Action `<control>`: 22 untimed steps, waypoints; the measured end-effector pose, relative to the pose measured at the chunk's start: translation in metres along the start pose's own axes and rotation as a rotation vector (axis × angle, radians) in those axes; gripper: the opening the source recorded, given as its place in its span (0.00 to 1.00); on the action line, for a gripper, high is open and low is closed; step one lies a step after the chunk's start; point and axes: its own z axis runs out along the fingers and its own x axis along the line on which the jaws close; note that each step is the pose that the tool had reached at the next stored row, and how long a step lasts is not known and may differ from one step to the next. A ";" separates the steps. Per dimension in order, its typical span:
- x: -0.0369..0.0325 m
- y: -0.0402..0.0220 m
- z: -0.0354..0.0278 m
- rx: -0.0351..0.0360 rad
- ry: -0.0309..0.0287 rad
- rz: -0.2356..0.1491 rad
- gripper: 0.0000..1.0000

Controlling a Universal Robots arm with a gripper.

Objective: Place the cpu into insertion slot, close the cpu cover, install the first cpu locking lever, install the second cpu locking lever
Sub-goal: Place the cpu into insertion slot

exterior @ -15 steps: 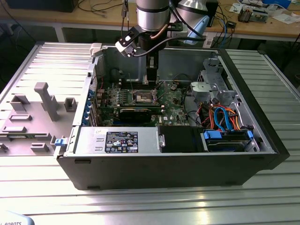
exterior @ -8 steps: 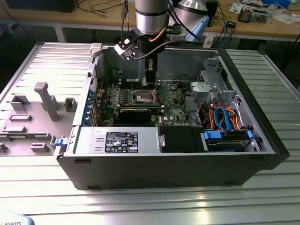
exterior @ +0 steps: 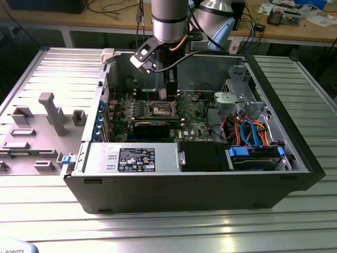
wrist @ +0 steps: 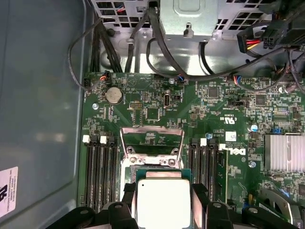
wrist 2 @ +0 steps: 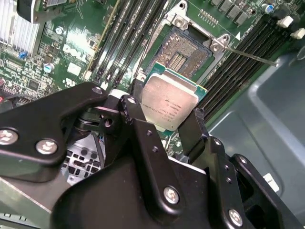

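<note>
Part of the insertion slot (wrist 2: 183, 51) behind the cpu (wrist 2: 169, 100).

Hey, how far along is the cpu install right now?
Done: nothing seated. In hand: gripper grips the cpu over the bare insertion slot. Left: seating it, closing the raised cpu cover, latching both levers.
</note>
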 end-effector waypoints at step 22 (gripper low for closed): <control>0.0013 -0.0105 0.0315 -0.0023 -0.0007 0.013 0.54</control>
